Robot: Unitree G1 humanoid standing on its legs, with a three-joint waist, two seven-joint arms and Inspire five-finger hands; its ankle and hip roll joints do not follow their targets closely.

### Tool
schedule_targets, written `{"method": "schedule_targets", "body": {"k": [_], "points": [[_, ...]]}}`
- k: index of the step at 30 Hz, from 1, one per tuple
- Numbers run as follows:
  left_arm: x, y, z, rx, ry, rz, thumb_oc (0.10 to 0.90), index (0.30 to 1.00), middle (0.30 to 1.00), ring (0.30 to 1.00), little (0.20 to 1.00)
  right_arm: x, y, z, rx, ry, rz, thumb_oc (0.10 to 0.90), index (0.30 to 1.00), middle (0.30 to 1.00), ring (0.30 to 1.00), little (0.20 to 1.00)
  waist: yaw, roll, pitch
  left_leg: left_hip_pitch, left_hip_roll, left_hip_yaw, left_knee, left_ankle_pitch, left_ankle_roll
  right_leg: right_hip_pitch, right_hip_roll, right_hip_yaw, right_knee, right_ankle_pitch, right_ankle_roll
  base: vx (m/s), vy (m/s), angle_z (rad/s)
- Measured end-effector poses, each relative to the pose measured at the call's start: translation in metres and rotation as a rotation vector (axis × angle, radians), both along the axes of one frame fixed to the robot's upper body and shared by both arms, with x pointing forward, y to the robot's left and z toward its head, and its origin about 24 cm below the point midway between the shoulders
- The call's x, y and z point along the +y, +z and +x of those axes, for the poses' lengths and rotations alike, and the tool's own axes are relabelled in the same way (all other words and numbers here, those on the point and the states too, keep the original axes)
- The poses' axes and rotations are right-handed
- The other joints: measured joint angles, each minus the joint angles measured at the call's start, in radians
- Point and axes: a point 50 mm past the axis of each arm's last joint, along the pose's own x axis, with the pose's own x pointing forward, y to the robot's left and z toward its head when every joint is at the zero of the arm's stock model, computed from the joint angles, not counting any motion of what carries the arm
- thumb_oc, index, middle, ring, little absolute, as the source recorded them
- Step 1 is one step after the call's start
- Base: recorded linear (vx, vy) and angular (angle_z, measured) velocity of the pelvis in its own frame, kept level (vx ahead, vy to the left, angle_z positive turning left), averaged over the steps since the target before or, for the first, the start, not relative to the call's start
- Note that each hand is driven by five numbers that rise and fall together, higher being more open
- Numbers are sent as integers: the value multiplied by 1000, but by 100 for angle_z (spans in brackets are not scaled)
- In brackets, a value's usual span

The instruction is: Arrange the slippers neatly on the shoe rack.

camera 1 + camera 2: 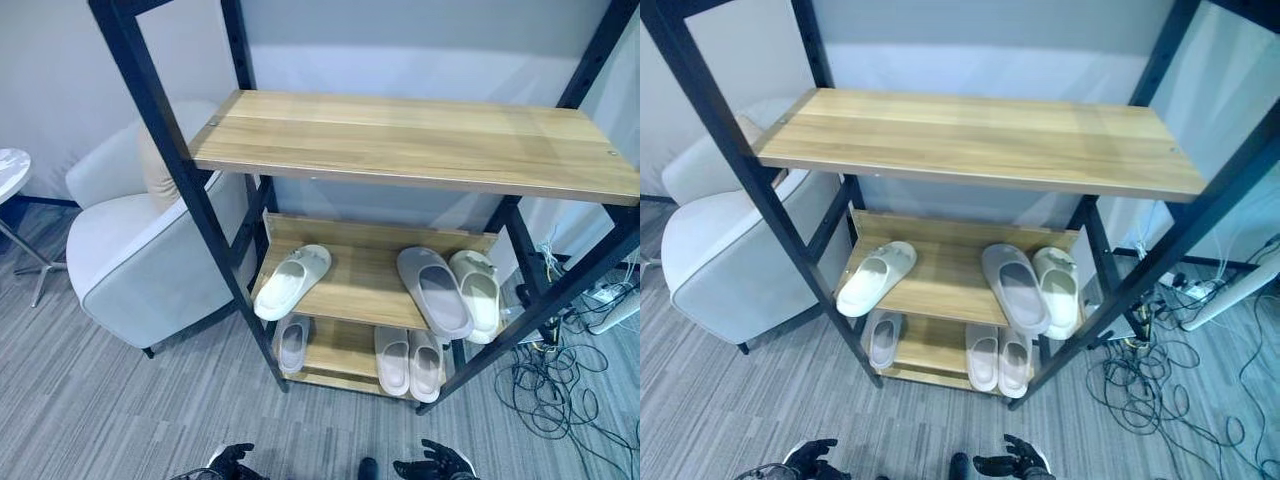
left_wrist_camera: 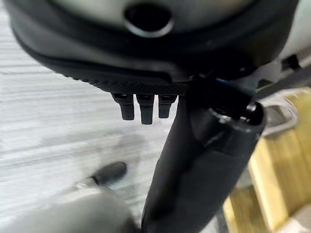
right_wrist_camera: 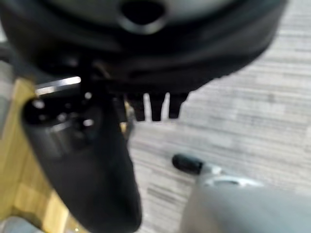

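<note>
On the middle shelf one slipper is seen askew, apart from two unmatched ones; straightening is judged outstanding. Left hand and right hand are relaxed, holding nothing.

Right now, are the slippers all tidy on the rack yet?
Not yet. The bottom shelf has a neat pair and a single slipper. The middle shelf pair looks fairly tidy, but the white slipper lies crooked, hanging over the edge. Left hand and right hand hold nothing.
</note>
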Motion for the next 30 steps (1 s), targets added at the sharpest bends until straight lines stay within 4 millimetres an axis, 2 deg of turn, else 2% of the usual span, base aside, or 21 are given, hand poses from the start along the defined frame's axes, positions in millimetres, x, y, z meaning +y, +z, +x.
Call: {"method": "schedule_targets", "body": {"k": [4, 8, 11, 14, 15, 18, 20, 27, 30], "points": [[-4, 1, 4, -9, -17, -1, 800, 900, 900, 900, 900, 11, 9, 18, -90, 58, 29, 800, 900, 900, 900, 900, 0, -1, -2, -1, -3, 0, 0, -1, -2, -1, -3, -1, 0, -1, 0, -15, 0, 1], [-4, 1, 3, -9, -38, 8, 800, 900, 900, 900, 900, 39, 24, 41, -207, 181, 98, 800, 900, 900, 900, 900, 2, 0, -11, -13, -8, -5, -1, -3, -6, -10, -9, -4, 0, 0, 0, -42, 14, 5], [-5, 0, 3, -7, -43, 9, 800, 900, 900, 900, 900, 59, 42, 56, -316, 264, 167, 800, 900, 900, 900, 900, 1, 1, -18, -25, -12, -12, 0, -1, -8, -16, -14, -16, 0, 1, 0, -10, 12, 9], [-5, 0, 3, -9, -49, 12, 800, 900, 900, 900, 900, 71, 63, 71, -424, 333, 212, 800, 900, 900, 900, 900, 0, 1, -18, -27, -16, -22, 0, 0, -7, -15, -19, -25, 0, 1, 1, 7, 8, 11], [-5, 1, 3, -10, -52, 13, 800, 900, 900, 900, 900, 72, 71, 75, -460, 361, 218, 800, 900, 900, 900, 900, 1, 1, -18, -29, -18, -24, 0, 0, -6, -15, -22, -26, 0, 0, 1, 13, 2, 9], [-4, 1, 1, -17, -51, 15, 800, 900, 900, 900, 900, 72, 114, 86, -644, 463, 245, 800, 900, 900, 900, 900, -1, 2, -18, -22, -20, -27, 0, 4, -5, -9, -26, -28, 0, 3, 0, 9, 2, 4], [-3, 0, -1, -13, -55, 19, 800, 900, 900, 900, 900, 71, 137, 96, -761, 461, 262, 800, 900, 900, 900, 900, -4, 2, -19, -11, -20, -27, 0, 3, -8, 4, -26, -28, 0, 1, 2, 19, -6, 0], [-7, -1, -3, -8, -56, 9, 800, 900, 900, 900, 900, 59, 165, 100, -867, 454, 251, 800, 900, 900, 900, 900, -9, 2, -19, 2, -22, -25, -3, -4, -17, 17, -28, -28, 0, -7, 13, 17, -7, 0], [-7, -1, -4, -6, -54, 8, 800, 900, 900, 900, 900, 51, 173, 104, -907, 459, 177, 800, 900, 900, 900, 900, -17, 3, -20, 2, -22, -25, -4, -4, -17, 17, -28, -27, 0, -7, 13, 10, -3, 0]]}}
